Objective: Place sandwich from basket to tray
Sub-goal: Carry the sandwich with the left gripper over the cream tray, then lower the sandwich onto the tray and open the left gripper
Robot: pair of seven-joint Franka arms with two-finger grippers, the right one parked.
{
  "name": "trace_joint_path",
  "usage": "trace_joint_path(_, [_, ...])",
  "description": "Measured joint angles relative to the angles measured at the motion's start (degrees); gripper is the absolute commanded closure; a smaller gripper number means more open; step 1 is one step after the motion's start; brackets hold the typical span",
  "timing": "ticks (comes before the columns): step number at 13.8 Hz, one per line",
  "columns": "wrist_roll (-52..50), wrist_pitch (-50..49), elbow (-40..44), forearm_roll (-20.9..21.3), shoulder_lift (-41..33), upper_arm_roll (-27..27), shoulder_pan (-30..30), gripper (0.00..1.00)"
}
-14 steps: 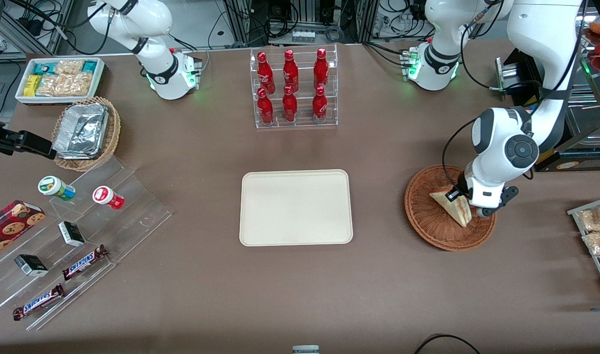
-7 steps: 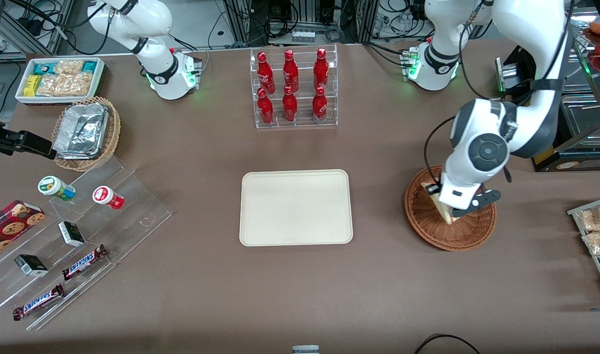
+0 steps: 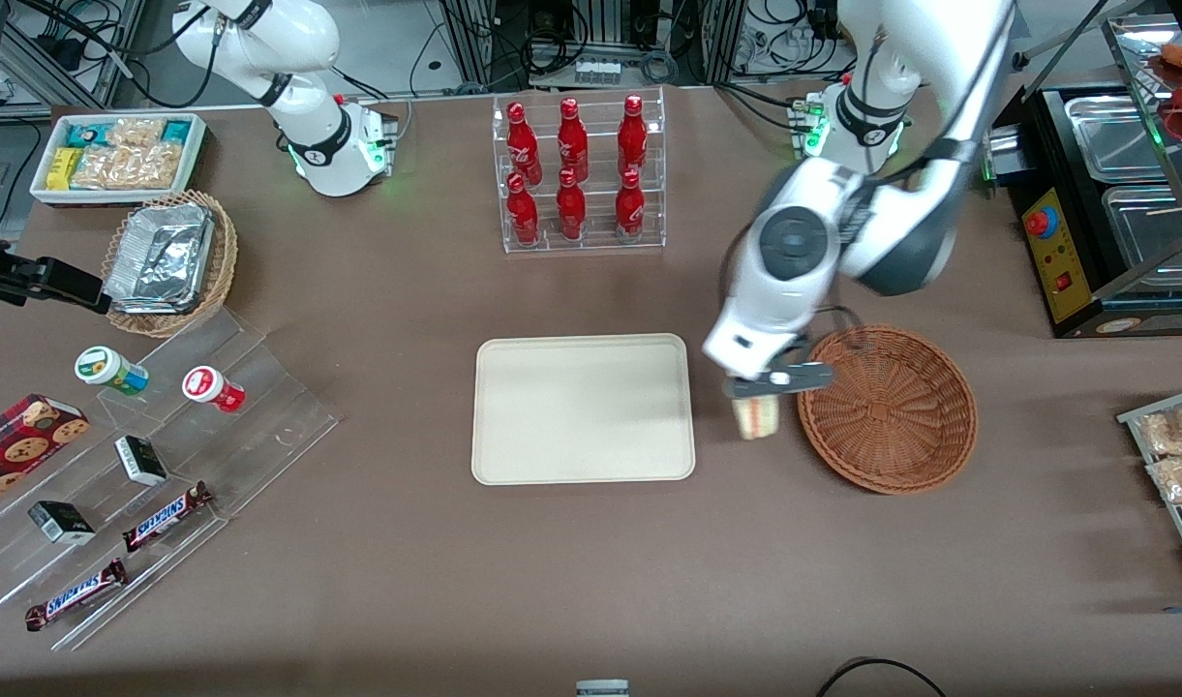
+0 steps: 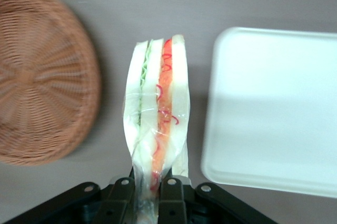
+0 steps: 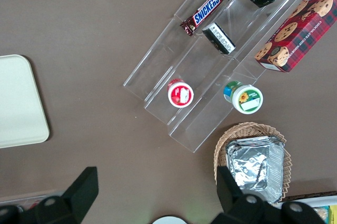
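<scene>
The wrapped sandwich [image 4: 157, 124] hangs in the gripper [image 4: 149, 184] above the table between the wicker basket [image 3: 887, 409] and cream tray [image 3: 583, 409].

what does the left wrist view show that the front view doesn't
Only the left wrist view shows the gripper shut on the sandwich, with its green and red filling layers and clear wrap. Only the front view shows the whole table: the rack of red bottles and the arm carrying the sandwich between basket and tray. Both show the empty basket and the bare tray.

White arm, black tool [image 4: 150, 184]
</scene>
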Motion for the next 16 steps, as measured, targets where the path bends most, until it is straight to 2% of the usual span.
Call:
trace_joint_path(3, [0.0, 0.38, 6.61, -0.12, 8.18, -0.02, -4.74, 1.0])
trace_joint_path(7, [0.0, 2.16, 14.07, -0.14, 17.21, -0.02, -7.43, 1.0])
trace_joint_path(14, [-0.11, 5.48, 15.18, -0.15, 20.68, -0.03, -9.65, 1.0])
trace_joint_path(15, [-0.11, 5.63, 15.2, -0.16, 20.7, 0.0, -9.65, 0.94])
trace_joint_path(16, [-0.11, 5.68, 15.22, -0.2, 20.71, 0.05, -9.64, 0.51])
